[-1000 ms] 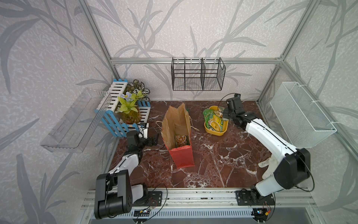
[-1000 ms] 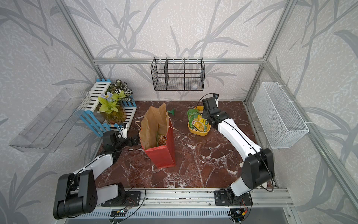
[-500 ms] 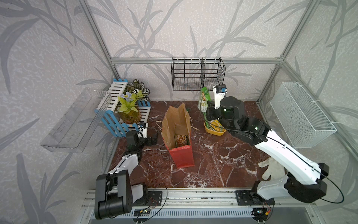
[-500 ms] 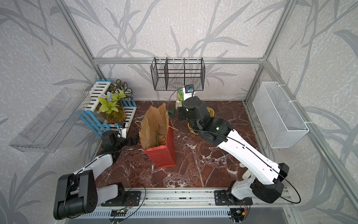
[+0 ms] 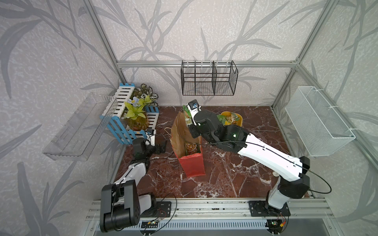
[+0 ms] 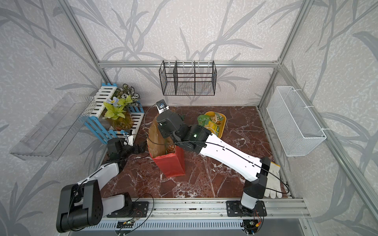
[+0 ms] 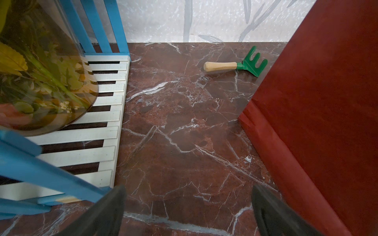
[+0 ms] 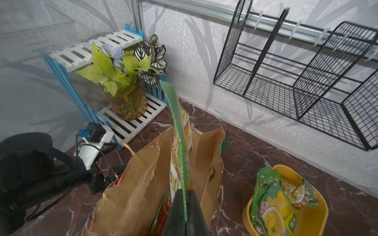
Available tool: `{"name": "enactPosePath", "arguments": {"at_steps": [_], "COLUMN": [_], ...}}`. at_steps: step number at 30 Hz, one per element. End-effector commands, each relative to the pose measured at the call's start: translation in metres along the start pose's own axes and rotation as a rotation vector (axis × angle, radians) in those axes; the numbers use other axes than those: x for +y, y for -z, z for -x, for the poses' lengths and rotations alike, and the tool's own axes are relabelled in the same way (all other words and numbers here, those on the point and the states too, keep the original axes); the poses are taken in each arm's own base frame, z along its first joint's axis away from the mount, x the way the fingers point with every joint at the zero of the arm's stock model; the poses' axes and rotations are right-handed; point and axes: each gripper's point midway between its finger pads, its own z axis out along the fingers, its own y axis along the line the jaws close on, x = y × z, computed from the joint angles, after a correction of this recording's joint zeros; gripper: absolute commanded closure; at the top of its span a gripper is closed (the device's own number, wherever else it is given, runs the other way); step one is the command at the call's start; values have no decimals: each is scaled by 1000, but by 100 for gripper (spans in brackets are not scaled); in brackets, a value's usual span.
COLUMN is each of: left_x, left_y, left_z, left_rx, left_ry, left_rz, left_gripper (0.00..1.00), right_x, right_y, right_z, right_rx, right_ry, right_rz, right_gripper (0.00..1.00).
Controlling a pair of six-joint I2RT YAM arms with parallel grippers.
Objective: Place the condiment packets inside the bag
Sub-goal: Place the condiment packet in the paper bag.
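Facing the bag (image 5: 193,165) from the left, just beside the slatted rack (image 5: 119,130), the left gripper (image 5: 162,147) is held spread wide, nothing between its fingers. The bag stands upright at centre of the marble tabletop (image 5: 225,173); one packet (image 5: 191,146) is seen inside. Another packet (image 8: 180,143) is pinched edge-on by the right gripper (image 8: 184,197) above the bag mouth. More packets (image 6: 210,124) lie in the yellow tub (image 6: 224,122), far right.
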Motion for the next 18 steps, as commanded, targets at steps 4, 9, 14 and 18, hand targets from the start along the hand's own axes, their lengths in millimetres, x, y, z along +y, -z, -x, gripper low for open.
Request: {"name": "enactPosePath", "arguments": {"at_steps": [4,9,14,18], "left_x": [-3,-3,-3,-4], "left_y": [2,3,3,3], "left_z": [0,0,0,0], "left_rx": [-10,-11,-10,-13], "left_ry": [-5,-5,-7,-9], "left_rz": [-14,-16,-16,-20], "left_gripper": [0,0,0,0], "right_x": [2,-3,-29,-65], "right_y": [-8,-7,13,28], "right_z": [-6,-5,12,15], "right_rx": [9,6,-36,-57], "right_ry": [-2,-8,-58,-124], "right_rz": [-19,-29,-48,-79], "right_gripper": [100,64,42,37]}}
